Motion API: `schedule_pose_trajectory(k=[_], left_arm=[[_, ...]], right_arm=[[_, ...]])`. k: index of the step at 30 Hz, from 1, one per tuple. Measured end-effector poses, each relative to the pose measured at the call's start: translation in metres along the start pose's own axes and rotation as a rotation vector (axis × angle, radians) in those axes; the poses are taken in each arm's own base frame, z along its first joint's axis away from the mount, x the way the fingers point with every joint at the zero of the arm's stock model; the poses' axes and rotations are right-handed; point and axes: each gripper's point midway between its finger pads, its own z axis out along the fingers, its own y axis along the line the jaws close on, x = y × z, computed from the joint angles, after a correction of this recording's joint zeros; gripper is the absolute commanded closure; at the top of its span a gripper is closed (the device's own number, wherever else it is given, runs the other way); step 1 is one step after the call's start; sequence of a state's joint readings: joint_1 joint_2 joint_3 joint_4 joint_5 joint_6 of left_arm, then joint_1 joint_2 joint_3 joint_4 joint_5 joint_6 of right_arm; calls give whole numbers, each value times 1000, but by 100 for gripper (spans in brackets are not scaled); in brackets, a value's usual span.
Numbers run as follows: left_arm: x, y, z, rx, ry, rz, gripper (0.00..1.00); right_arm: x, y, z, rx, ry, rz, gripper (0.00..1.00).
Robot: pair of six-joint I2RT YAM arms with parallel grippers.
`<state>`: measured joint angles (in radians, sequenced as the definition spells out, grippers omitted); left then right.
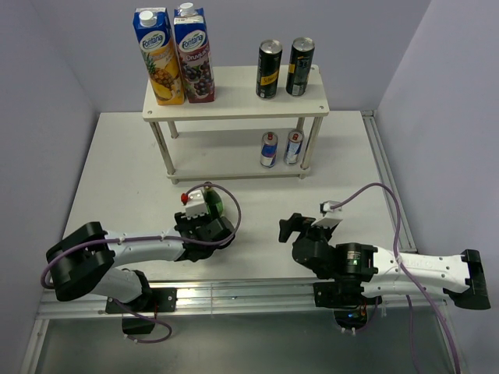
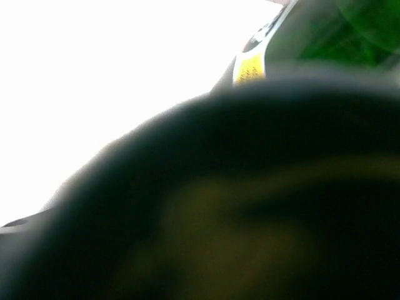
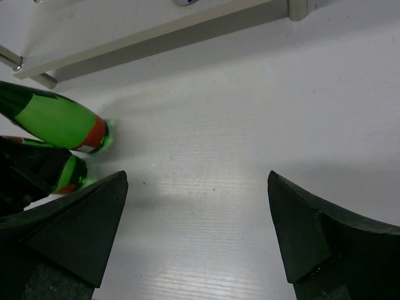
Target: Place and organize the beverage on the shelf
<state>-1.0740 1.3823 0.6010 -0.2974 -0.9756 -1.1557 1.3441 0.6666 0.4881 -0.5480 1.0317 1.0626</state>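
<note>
The left hand point(image 1: 204, 216) is hovering at the two green bottles point(image 3: 56, 119) lower-centre on the surface point(image 1: 125, 171), its grip impossible to tell, so a skewed pinch is threatening to topple one, while the right hand point(image 3: 197, 231) is gaping wide, empty.

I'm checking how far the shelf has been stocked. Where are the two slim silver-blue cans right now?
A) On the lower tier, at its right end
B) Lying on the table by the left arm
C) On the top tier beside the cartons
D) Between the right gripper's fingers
A: the silver-blue cans stand upright side by side on the lower tier of the shelf, below the dark cans on the top board.
</note>
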Motion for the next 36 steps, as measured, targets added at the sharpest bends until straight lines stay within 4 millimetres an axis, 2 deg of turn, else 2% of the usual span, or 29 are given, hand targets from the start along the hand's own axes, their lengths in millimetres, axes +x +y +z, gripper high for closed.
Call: schedule_pose_trajectory(k=[3,9,13,15,18,19,24,27,31,36], left_arm=[[-2,1,1,-4,-4,-9,52],[-2,11,-1,-25,6,-32,56],[-2,18,-5,-41,19,-42,68],[-1,22,-7,-46,33,-45,70],[-1,28,-13,-44,58,-55,82],[-3,29,-16,-40,61,-61,83],[-24,34,-28,-10,36,-109,93],[-31,37,-28,-24,16,-90,95],[-44,38,-22,-77,-10,-34,95],[-68,34,-8,-92,-50,-5,100]], right_arm=[[2,-2,0,2,1,-5,0],[2,-2,1,2,1,-5,0],[3,-1,1,5,2,-10,0],[4,-1,2,5,3,-11,0],[4,-1,2,6,3,-13,0],[4,-1,2,6,3,-12,0],[5,1,3,5,3,-11,0],[6,3,4,6,3,-13,0],[8,4,5,7,4,-16,0],[8,3,5,7,4,-18,0]])
